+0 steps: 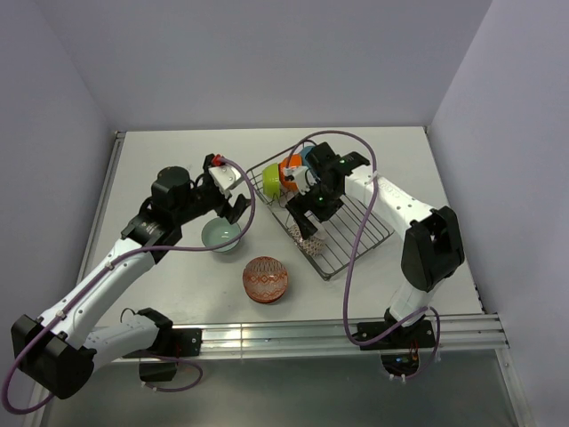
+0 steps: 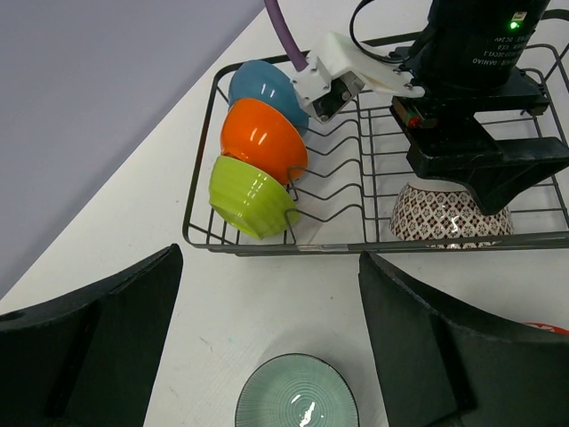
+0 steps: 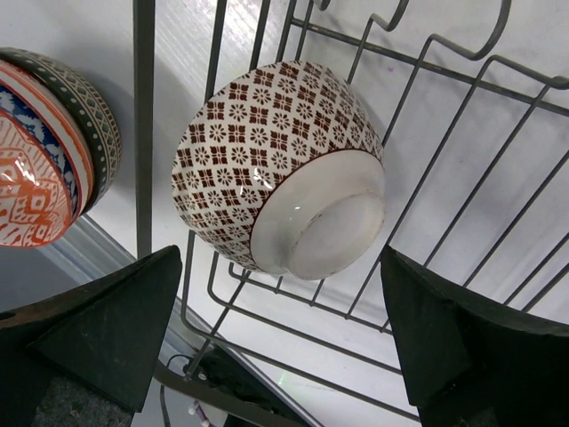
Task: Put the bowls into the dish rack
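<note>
The right gripper [image 3: 283, 258] hangs directly over the brown patterned bowl [image 3: 267, 151], its fingers spread wide to either side. From the wrist view no finger touches the bowl. The bowl sits inside the dish rack [image 1: 356, 233] just below this gripper, tipped over so that its white foot faces up toward the fingers and its rim rests among the wires by the rack's near edge.

At the far end of the rack, beyond the right gripper, three bowls stand on edge in a row, each leaning against the next. The lime bowl [image 2: 252, 196] is closest to the corner, the orange bowl [image 2: 264, 138] is in the middle, and the blue bowl [image 2: 262, 87] is last.

The left gripper [image 2: 269, 262] also has its fingers spread and holds nothing. It is poised above the table [image 1: 178, 151] just outside the rack's edge. The pale green bowl [image 2: 296, 391] stands upright on the table right beneath it, between the two fingers in the wrist view, and they do not touch it. The rack with the three coloured bowls lies ahead of this gripper.

The red patterned bowl [image 1: 266, 279] sits on the table outside the rack. It is nearer the arm bases than either gripper and lies roughly between the two.
</note>
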